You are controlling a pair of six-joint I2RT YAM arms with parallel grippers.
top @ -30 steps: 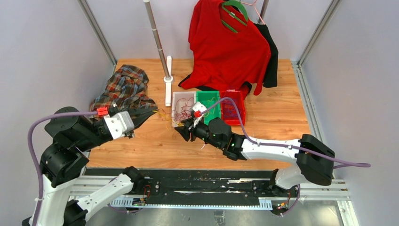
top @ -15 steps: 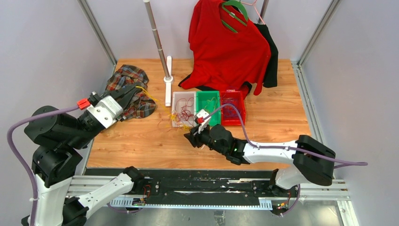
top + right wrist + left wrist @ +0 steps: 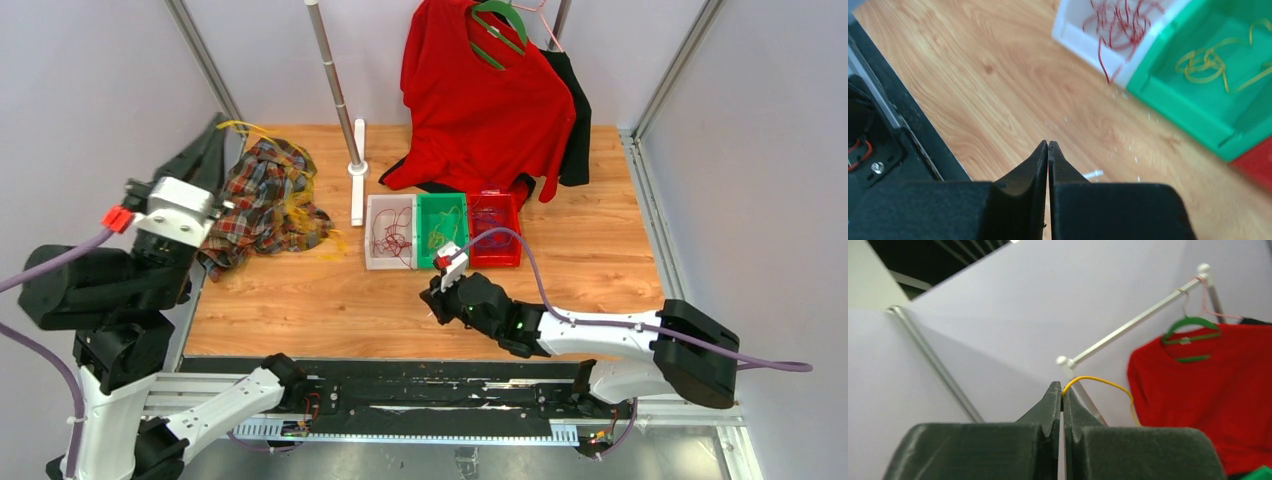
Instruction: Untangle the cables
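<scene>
My left gripper (image 3: 217, 124) is raised high at the back left, above the plaid shirt, and is shut on a thin yellow cable (image 3: 262, 131). In the left wrist view the yellow cable (image 3: 1103, 383) arcs out from the pinched tips of the left gripper (image 3: 1062, 391). The strand trails down over the shirt to the table (image 3: 333, 240). My right gripper (image 3: 431, 300) is low over the wood in front of the bins. Its jaws (image 3: 1048, 145) are pressed together and I see nothing held. Red cables (image 3: 1118, 22) and yellow cables (image 3: 1213, 62) lie sorted in bins.
A white bin (image 3: 372, 240), a green bin (image 3: 442, 206) and a red bin (image 3: 512, 235) stand side by side mid-table. A plaid shirt (image 3: 262, 195) lies at the left. A rack pole (image 3: 338, 90) and a hanging red shirt (image 3: 480, 100) are behind.
The left gripper rose and swung back-left, drawing the yellow cable out over the plaid shirt. The right gripper shut and drew back to the right, towards the near edge.
</scene>
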